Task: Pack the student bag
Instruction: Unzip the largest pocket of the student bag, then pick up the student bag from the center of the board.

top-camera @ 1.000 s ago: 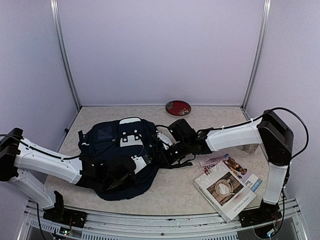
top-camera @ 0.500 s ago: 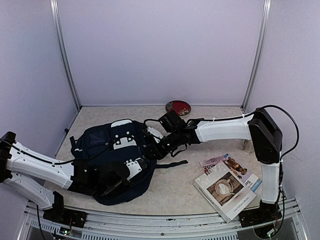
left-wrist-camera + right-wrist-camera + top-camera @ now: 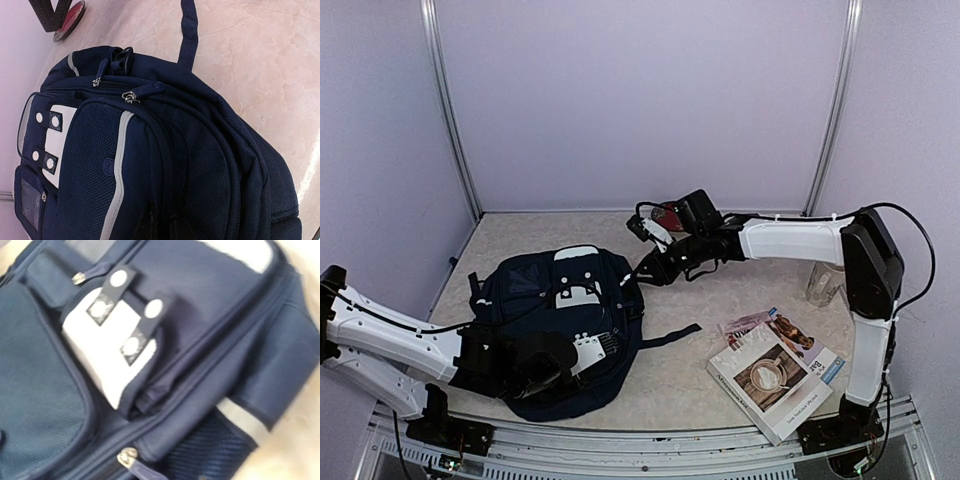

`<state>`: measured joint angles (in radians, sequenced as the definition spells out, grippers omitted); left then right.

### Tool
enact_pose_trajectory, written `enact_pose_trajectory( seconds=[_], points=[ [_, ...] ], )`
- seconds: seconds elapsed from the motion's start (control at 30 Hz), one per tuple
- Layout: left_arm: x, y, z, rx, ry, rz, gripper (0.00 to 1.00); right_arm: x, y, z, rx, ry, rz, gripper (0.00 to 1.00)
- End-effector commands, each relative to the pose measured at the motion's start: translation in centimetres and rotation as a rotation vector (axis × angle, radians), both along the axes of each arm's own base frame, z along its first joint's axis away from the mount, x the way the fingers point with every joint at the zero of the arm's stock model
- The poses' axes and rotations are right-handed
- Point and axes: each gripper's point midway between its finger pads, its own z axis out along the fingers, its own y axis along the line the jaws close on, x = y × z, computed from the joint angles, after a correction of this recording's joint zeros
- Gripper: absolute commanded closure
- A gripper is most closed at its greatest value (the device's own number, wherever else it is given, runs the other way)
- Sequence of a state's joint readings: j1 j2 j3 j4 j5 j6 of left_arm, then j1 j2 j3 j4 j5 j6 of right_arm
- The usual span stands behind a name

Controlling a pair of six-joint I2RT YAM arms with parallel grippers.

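The left gripper (image 3: 552, 362) is pressed together at the near edge of the bag (image 3: 535, 295), which lies left of centre, zips seemingly closed; the right gripper (image 3: 650, 266) hovers off its far right corner, and whether it is spread cannot be told; books (image 3: 772, 372) lie outside, near right; packing seems barely begun.

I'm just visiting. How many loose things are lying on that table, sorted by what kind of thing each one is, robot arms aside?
Navy backpack: 1
Red dish: 1
Books or magazines: 2, a coffee-cover book lying on a magazine
Clear container: 1
Total: 5
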<state>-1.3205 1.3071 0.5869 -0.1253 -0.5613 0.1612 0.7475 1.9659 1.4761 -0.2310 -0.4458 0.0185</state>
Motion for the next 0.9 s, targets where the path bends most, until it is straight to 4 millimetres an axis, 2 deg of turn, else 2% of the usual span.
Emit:
enact_pose_trajectory(
  seconds=[0.0,0.1,0.23,0.33,0.53,0.6,0.87],
  points=[
    [-1.0,-1.4,0.8,-0.068,0.036,-0.043,1.0,-1.8,0.8,-2.9,-0.054,0.062,0.104,0.63],
    [-1.0,-1.5,0.9,-0.072,0.032,-0.044,1.0,-1.7,1.8,-3.8,-0.073,0.059,0.134,0.59],
    [-1.0,-1.6,1.2,-0.079,0.032,-0.044,1.0,-1.4,2.8,-5.5,-0.117,0.072,0.171,0.59],
    [-1.0,-1.5,1.3,-0.089,0.032,-0.04,1.0,-1.9,2.8,-7.5,-0.159,0.105,0.2,0.58],
    [-0.9,-1.5,1.5,-0.095,0.025,-0.037,1.0,-3.3,2.7,-9.0,-0.184,0.15,0.251,0.57],
    [-0.8,-1.5,1.4,-0.093,0.023,-0.034,1.0,-3.8,2.8,-9.1,-0.187,0.157,0.267,0.6],
    [-0.6,-1.3,1.1,-0.079,0.02,-0.015,1.0,-5.1,3.2,-7.9,-0.149,0.17,0.31,0.95]
  ],
)
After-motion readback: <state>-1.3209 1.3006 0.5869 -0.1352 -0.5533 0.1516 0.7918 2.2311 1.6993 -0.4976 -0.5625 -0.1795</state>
